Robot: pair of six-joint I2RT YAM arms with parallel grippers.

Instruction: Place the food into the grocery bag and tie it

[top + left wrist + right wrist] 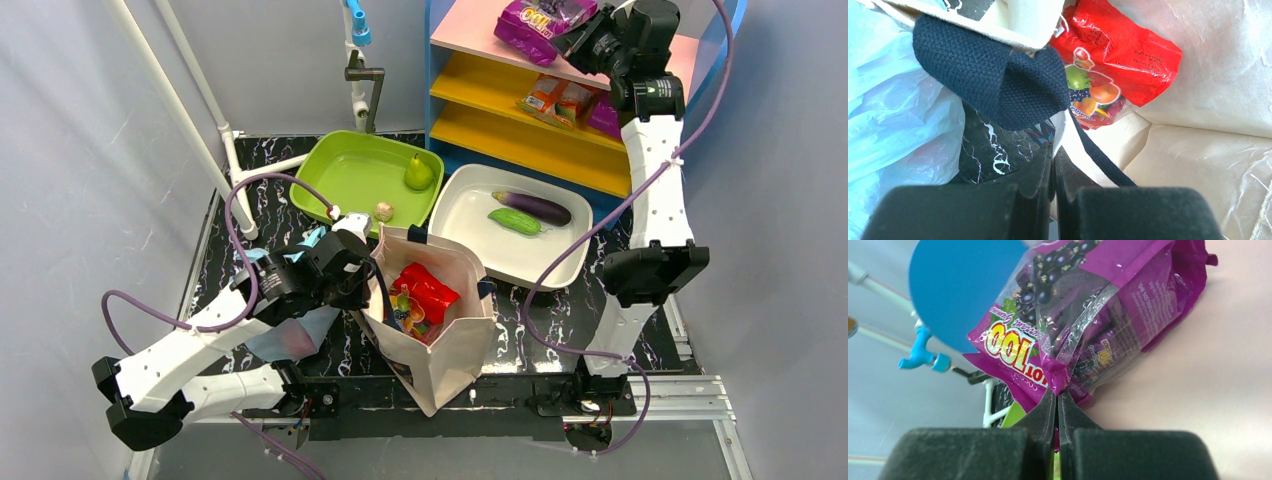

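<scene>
Top external: left gripper (373, 274) pinches one tote (455, 350), right gripper (577, 42) pinches one purple packet (538, 20)

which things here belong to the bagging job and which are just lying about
Job: beige canvas tote with navy handles, pinched by left gripper; red plastic snack packet inside it; purple plastic snack packet, pinched by right gripper.
Lying about: green pear, purple aubergine, green cucumber.

I can drop into the open tote (455, 345) from above; red packet (428, 290) and my left gripper (1054, 155) crowd it.
</scene>
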